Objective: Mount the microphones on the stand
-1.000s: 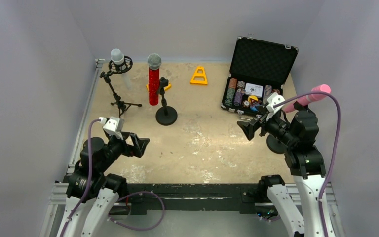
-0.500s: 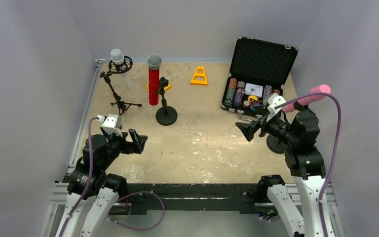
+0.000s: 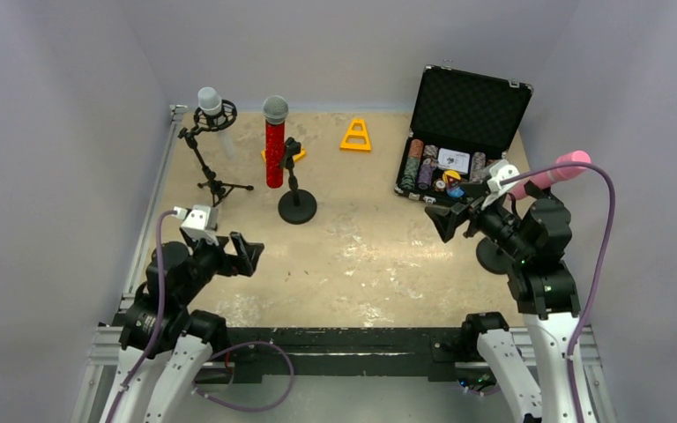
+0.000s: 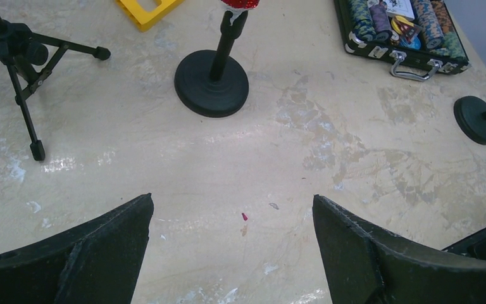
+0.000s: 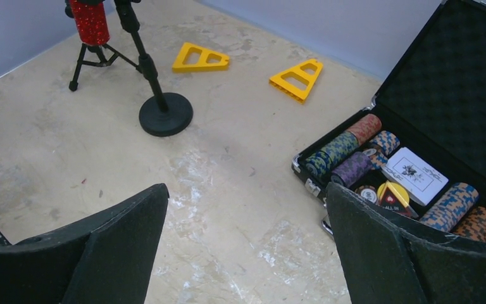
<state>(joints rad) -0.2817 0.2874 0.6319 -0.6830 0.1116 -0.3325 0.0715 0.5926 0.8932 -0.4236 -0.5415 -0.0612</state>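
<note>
The white microphone [image 3: 210, 102] with a grey mesh head sits in the ring mount of a tripod stand [image 3: 214, 181] at the back left. The glittery red microphone [image 3: 274, 150] stands upright at the clip of a round-base stand [image 3: 297, 205]; its lower end shows in the left wrist view [image 4: 239, 3] and the right wrist view [image 5: 90, 19]. The pink microphone [image 3: 554, 172] lies tilted on a third stand, whose base [image 3: 492, 258] is partly hidden by my right arm. My left gripper [image 3: 245, 254] and right gripper [image 3: 446, 220] are open, empty and above bare table.
An open black case [image 3: 458, 132] of poker chips lies at the back right, close to my right gripper. One yellow triangle [image 3: 356, 135] lies at the back; another [image 5: 200, 57] lies behind the red microphone. The walls close in on three sides.
My left gripper drew back a little and turned, then held still. My right gripper rose slightly towards the case. The microphones and stands have not moved.
</note>
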